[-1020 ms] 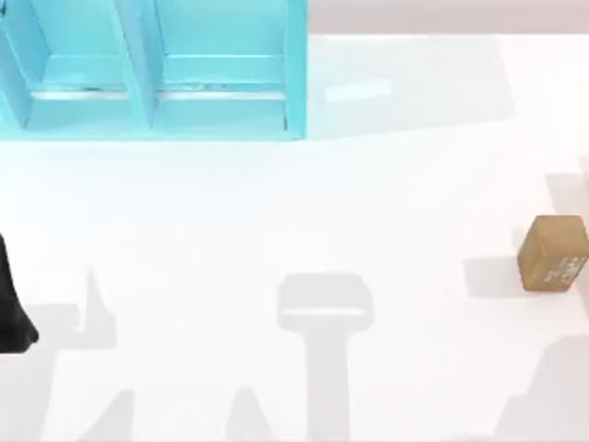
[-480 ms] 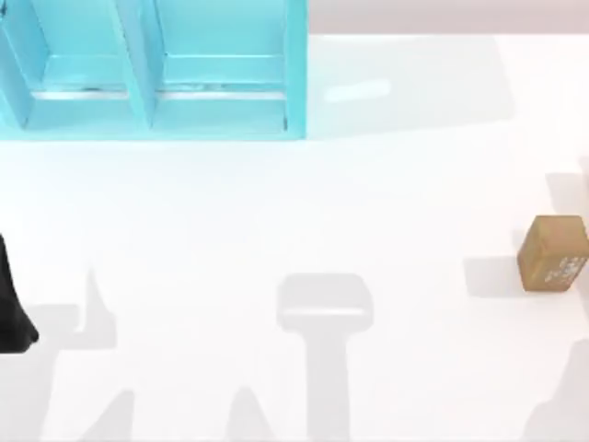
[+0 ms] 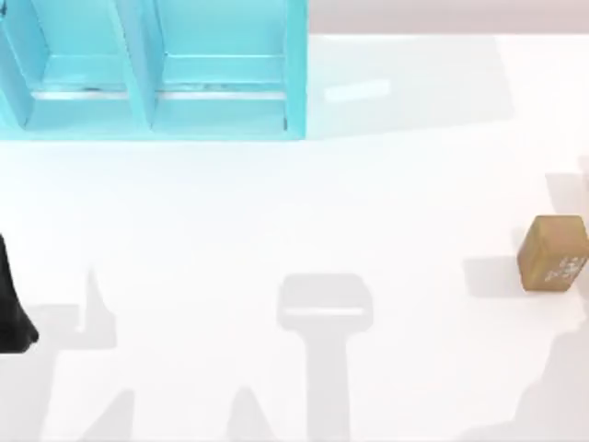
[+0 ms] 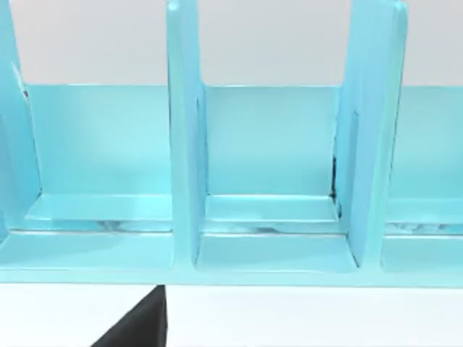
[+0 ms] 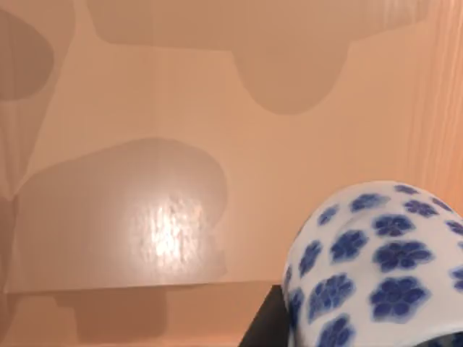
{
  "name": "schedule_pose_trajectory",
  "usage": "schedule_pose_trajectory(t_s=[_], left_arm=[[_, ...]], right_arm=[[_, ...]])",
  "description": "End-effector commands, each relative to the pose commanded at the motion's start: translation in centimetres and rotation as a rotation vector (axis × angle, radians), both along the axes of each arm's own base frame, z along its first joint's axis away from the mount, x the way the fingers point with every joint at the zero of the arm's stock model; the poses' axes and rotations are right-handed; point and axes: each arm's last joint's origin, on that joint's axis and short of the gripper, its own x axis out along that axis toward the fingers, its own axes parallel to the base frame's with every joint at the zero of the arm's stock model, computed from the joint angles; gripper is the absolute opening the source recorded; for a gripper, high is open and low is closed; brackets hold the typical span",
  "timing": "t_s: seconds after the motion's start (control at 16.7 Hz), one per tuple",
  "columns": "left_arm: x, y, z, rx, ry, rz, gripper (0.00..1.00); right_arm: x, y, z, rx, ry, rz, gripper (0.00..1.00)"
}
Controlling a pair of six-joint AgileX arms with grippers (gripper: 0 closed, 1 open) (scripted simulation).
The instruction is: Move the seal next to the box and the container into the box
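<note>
Locate the seal (image 3: pixel 552 253) at the far right edge of the white surface (image 3: pixel 304 212), well apart from the box (image 3: pixel 152 69), which stands at the far left with open blue compartments. The container (image 5: pixel 376 267) appears close in the right wrist view. You cannot tell either gripper's state. The left arm (image 3: pixel 11 304) sits at the left edge.

White table (image 3: pixel 276 212), turquoise box (image 3: pixel 156 69) at far left, seal (image 3: pixel 552 253) standing near right edge
</note>
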Motion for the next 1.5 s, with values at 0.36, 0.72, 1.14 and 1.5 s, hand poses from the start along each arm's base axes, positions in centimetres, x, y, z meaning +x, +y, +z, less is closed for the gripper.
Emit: schedule_pose_trajectory(t_s=[0.36, 0.72, 1.14, 1.5], left_arm=[[0.0, 0.0, 0.0, 0.000, 0.000, 0.000, 1.00], [0.0, 0.0, 0.0, 0.000, 0.000, 0.000, 1.00], [0.0, 0.0, 0.0, 0.000, 0.000, 0.000, 1.00], [0.0, 0.0, 0.0, 0.000, 0.000, 0.000, 1.00]], right_arm=[[-1.6, -0.8, -4.5, 0.120, 0.056, -0.023, 0.00], [-1.6, -0.8, -4.5, 0.120, 0.056, -0.023, 0.23], [-1.6, -0.8, -4.5, 0.120, 0.056, -0.023, 0.75], [-1.6, -0.8, -4.5, 0.120, 0.056, -0.023, 1.00]])
